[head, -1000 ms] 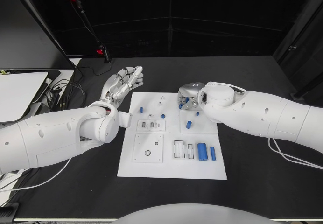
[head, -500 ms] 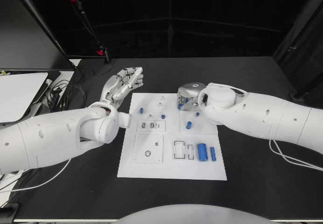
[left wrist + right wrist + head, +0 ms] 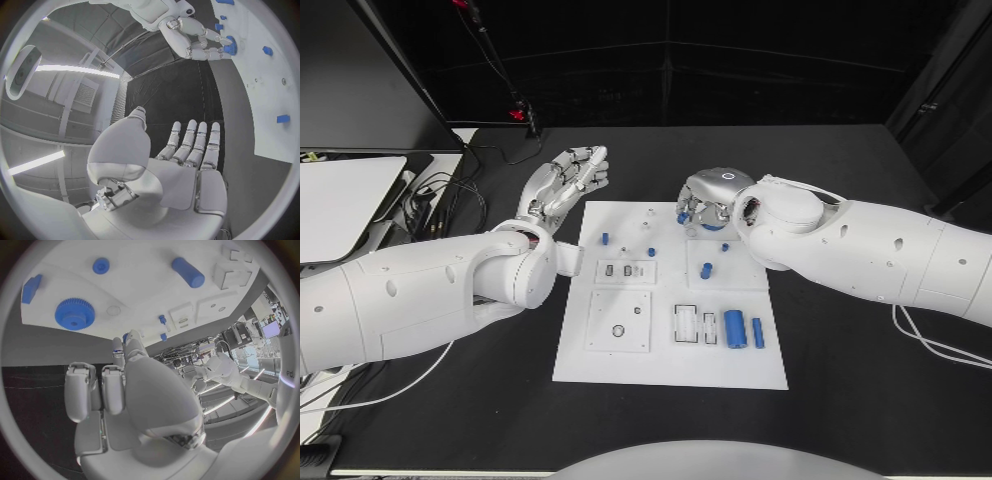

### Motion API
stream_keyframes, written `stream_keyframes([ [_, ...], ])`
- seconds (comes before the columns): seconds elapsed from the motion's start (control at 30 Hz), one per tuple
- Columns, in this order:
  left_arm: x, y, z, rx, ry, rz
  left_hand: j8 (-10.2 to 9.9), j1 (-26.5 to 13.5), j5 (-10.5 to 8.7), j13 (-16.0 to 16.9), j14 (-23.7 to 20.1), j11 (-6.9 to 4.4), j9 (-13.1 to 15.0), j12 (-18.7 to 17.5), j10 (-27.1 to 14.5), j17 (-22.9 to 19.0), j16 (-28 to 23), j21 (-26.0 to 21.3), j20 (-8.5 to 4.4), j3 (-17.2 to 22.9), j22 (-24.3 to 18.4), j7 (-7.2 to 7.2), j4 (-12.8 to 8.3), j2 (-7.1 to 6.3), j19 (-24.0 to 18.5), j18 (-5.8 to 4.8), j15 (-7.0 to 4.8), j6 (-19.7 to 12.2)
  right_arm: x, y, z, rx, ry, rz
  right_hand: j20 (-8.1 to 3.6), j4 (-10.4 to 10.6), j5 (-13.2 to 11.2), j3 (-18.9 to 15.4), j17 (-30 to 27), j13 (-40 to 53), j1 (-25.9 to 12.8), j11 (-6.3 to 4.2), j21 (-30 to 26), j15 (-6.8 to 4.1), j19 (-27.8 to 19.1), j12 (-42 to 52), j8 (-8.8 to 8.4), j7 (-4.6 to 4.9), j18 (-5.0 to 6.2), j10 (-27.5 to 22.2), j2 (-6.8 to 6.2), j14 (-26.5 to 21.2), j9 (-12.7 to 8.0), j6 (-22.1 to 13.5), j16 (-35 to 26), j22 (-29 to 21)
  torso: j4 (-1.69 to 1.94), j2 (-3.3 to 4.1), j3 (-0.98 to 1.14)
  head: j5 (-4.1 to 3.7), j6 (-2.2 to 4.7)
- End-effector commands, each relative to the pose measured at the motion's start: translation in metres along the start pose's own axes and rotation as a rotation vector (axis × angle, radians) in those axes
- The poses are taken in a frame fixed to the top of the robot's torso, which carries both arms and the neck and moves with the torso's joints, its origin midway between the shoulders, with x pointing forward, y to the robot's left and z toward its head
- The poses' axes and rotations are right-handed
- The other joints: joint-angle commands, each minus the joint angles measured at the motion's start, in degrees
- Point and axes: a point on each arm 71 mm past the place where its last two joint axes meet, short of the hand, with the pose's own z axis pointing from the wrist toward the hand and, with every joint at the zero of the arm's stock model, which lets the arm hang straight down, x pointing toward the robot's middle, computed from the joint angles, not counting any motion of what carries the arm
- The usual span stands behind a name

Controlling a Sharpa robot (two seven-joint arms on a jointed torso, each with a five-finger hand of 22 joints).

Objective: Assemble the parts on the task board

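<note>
The left hand (image 3: pixel 564 183) hovers above the black surface (image 3: pixel 848 330) just beside the far left corner of the task board (image 3: pixel 632 360). Its fingers are extended and apart, and it holds nothing.

On the task board, progress appears partial. On the left half, a small blue peg (image 3: pixel 604 239) stands near the left edge and a second blue peg (image 3: pixel 651 251) stands just to its right. Nearer the robot lie two raised white fixtures: the upper fixture (image 3: pixel 626 270) carries small slots with dark or grey contents too small to identify; the lower fixture (image 3: pixel 619 318) has an oval recess whose contents cannot be determined.

Toward the middle, a rectangular recess (image 3: pixel 685 322) appears unfilled. Just beside it stands a narrow pale part (image 3: pixel 708 327), then a large blue cylinder (image 3: pixel 734 326) and a slimmer blue cylinder (image 3: pixel 756 331), both lying loose on the plate. A short blue piece (image 3: pixel 707 269) lies farther up.

The right hand (image 3: pixel 708 201) is over the far right portion of the board. The right wrist view shows a blue gear (image 3: pixel 74 313) on the board ahead of the fingers. The left wrist view shows the fingertips at the gear, but contact or grasp cannot be confirmed.

Judged from the loose cylinders and the unfilled recess, most insertions remain.
</note>
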Motion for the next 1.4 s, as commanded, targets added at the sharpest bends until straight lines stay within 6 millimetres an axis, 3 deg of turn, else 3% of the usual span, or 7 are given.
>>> stream_keyframes([
  [0.03, 0.001, -0.018, -0.001, 0.242, 0.012, -0.002, 0.4, 0.1, 0.40, -0.1, 0.2, 0.09, -0.1, 0.2, 0.2, -0.1, 0.4, 0.2, 0.08, 0.2, 0.0, 9.17, 0.0, 0.71, -0.5, 1.13, 0.02, 0.3, -0.009, 0.003, 0.000, -0.016, -0.056, 0.019, 0.13, 0.2, 0.2, 0.2, -0.1, 0.0, 0.5, -0.07, -0.3, 0.29, 0.8, -0.3, 0.37, 0.06, -0.03, 0.4, -0.24, 3.2, 0.4, 1.5, -0.1, 6.1, 0.09, -0.06, -0.04, 0.14, 0.06],
  [0.27, 0.001, -0.017, -0.001, 0.240, 0.013, -0.002, 0.4, 0.1, 0.41, -0.1, 0.2, 0.09, -0.1, 0.2, 0.2, -0.1, 0.4, 0.2, 0.08, 0.2, 0.0, 9.17, 0.0, 0.72, -0.5, 1.13, 0.02, 0.3, -0.015, 0.009, 0.007, -0.029, -0.077, 0.023, 0.16, 0.3, 0.2, 0.2, 0.1, 0.0, 0.6, -0.04, -0.3, 0.32, 0.9, -0.5, 0.28, 0.06, -0.06, 0.4, -0.35, 3.2, 0.4, 1.6, -0.1, 6.2, 0.10, 0.05, 0.05, 0.86, 0.86],
  [0.4, 0.002, -0.017, 0.000, 0.239, 0.015, -0.003, 0.4, 0.1, 0.54, -0.1, 0.2, 0.09, -0.2, 0.3, 0.2, -0.1, 0.4, 0.2, 0.08, 0.1, 0.0, 9.17, 0.0, 0.75, -0.6, 1.14, 0.02, 0.3, -0.016, 0.013, 0.016, -0.029, -0.079, 0.020, 0.18, 0.4, 0.2, 0.2, 0.1, 0.0, 0.6, -0.03, -0.3, 0.34, 0.9, -0.6, 0.17, 0.06, -0.07, 0.4, -0.42, 3.2, 0.4, 1.5, -0.1, 6.3, 0.41, -0.01, 0.02, 1.16, 1.14],
  [0.43, 0.002, -0.017, 0.000, 0.239, 0.015, -0.003, 0.4, 0.1, 0.54, -0.1, 0.2, 0.09, -0.2, 0.3, 0.2, -0.1, 0.4, 0.2, 0.08, 0.1, 0.0, 9.17, 0.0, 0.75, -0.6, 1.14, 0.02, 0.3, -0.016, 0.013, 0.018, -0.028, -0.077, 0.019, 0.19, 0.4, 0.2, 0.2, 0.1, 0.0, 0.7, -0.02, -0.3, 0.35, 0.9, -0.8, 0.08, 0.07, -0.07, 0.4, -0.47, 3.2, 0.3, 1.5, -0.1, 6.3, 0.23, -0.02, 0.03, 1.32, 1.24],
  [0.7, 0.006, -0.017, 0.001, 0.240, 0.022, -0.007, 0.4, 0.2, 0.62, -0.1, 0.2, 0.08, -0.2, 0.3, 0.2, -0.1, 0.4, 0.2, 0.08, 0.1, 0.0, 9.17, 0.0, 0.79, -0.6, 1.14, 0.02, 0.3, -0.013, 0.016, 0.033, -0.012, -0.055, 0.007, 0.23, 0.7, 0.2, 0.2, 0.2, -0.1, 0.7, 0.03, -0.3, 0.39, 0.9, -1.3, -0.25, 0.07, -0.08, 0.3, -0.61, 3.2, 0.3, 1.4, -0.1, 6.3, 1.42, 0.51, 0.11, 1.69, 1.55],
  [0.83, 0.007, -0.016, 0.001, 0.240, 0.023, -0.008, 0.4, 0.2, 0.68, -0.1, 0.2, 0.08, -0.2, 0.3, 0.2, -0.1, 0.4, 0.2, 0.08, 0.1, 0.0, 9.17, 0.0, 0.81, -0.6, 1.14, 0.02, 0.3, -0.012, 0.014, 0.039, 0.003, -0.046, -0.001, 0.24, 0.8, 0.2, 0.3, 0.2, -0.1, 0.8, 0.02, -0.3, 0.40, 0.9, -1.5, -0.40, 0.07, -0.08, 0.3, -0.61, 3.2, 0.2, 1.3, -0.1, 6.3, 1.76, 0.90, 0.12, 1.74, 1.51],
  [1.4, 0.010, -0.013, 0.003, 0.237, 0.031, -0.013, 0.4, 0.5, 1.06, -0.1, 0.1, 0.09, -0.4, 0.3, 0.1, -0.1, 0.4, 0.3, 0.09, 0.0, 0.0, 9.17, 0.0, 1.09, -0.8, 1.13, 0.03, 0.2, -0.007, 0.003, 0.054, 0.049, -0.025, -0.025, 0.29, 1.1, 0.2, 0.4, 0.2, 0.0, 0.9, 0.11, -0.3, 0.45, 1.0, -2.0, -0.82, 0.15, -0.09, 0.1, -0.76, 3.2, 0.1, 1.1, -0.1, 6.4, 2.61, 1.82, 0.42, 1.54, 0.85],
])
